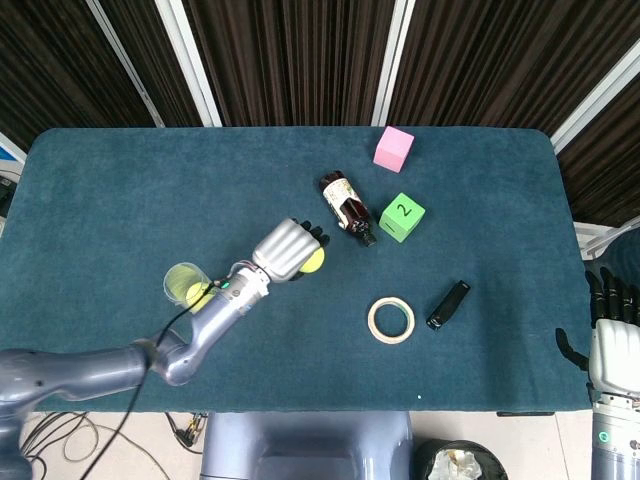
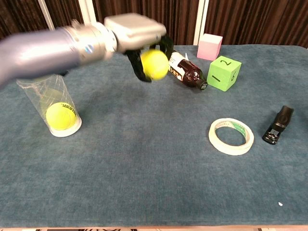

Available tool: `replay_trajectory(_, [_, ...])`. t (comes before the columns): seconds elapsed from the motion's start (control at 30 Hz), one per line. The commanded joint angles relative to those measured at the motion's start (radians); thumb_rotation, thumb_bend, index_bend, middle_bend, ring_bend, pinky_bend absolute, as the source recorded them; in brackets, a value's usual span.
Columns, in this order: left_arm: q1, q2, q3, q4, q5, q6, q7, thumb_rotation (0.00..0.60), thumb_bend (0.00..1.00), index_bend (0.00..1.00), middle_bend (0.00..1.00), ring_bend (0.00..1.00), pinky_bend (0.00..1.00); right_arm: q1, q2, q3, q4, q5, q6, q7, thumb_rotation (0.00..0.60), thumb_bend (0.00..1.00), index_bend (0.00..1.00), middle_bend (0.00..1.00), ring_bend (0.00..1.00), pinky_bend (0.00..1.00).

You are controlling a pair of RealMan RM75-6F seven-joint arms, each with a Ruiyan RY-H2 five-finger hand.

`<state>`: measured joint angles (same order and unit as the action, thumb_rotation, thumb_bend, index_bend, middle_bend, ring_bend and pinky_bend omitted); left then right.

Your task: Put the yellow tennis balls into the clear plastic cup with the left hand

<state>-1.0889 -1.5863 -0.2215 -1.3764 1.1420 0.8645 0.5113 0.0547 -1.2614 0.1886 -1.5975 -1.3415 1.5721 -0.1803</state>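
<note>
My left hand (image 1: 285, 249) (image 2: 137, 29) grips a yellow tennis ball (image 1: 313, 261) (image 2: 154, 64) and holds it well above the table, to the right of the cup. The clear plastic cup (image 1: 185, 283) (image 2: 52, 103) stands upright near the left front of the table with another yellow tennis ball (image 2: 59, 115) (image 1: 194, 293) inside it. My right hand (image 1: 610, 335) hangs off the table's right front corner, fingers apart and holding nothing.
A brown bottle (image 1: 346, 209) (image 2: 185, 70) lies just beyond the raised ball. A green numbered cube (image 1: 402, 216) and a pink cube (image 1: 393, 148) sit to its right. A tape roll (image 1: 390, 320) and a black object (image 1: 448, 304) lie front right.
</note>
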Motion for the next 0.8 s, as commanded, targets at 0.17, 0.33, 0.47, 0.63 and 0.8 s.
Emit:
replay_trajectory(0.17, [0.14,0.355,-0.017,-0.319,0.061,0.121,-0.077,0.6,0.3,0.47,0.48,0.39,0.57,0.002,-0.005,-0.008,-0.005,-0.011,-0.001,-0.007,0.6,0.35,0.08,0.0,0.0,0.0])
replay_trajectory(0.33, [0.211,0.51,0.02,-0.426,0.151,0.154,-0.133,0.6,0.3,0.47,0.49,0.39,0.57,0.003,-0.009,-0.007,-0.003,-0.006,-0.004,-0.008,0.6,0.35,0.08,0.0,0.0,0.0])
replay_trajectory(0.47, [0.268,0.598,0.062,-0.475,0.219,0.173,-0.186,0.6,0.3,0.47,0.49,0.39,0.57,0.003,-0.009,-0.006,-0.005,-0.006,-0.002,-0.008,0.6,0.35,0.08,0.0,0.0,0.0])
replay_trajectory(0.63, [0.319,0.647,0.104,-0.489,0.278,0.193,-0.227,0.6,0.3,0.47,0.49,0.39,0.57,0.001,-0.008,-0.004,-0.006,-0.007,0.002,-0.005,0.6,0.35,0.08,0.0,0.0,0.0])
replay_trajectory(0.8, [0.337,0.657,0.131,-0.46,0.318,0.175,-0.259,0.6,0.3,0.47,0.48,0.39,0.57,0.0,-0.007,-0.004,-0.009,-0.007,0.005,-0.005,0.6,0.35,0.08,0.0,0.0,0.0])
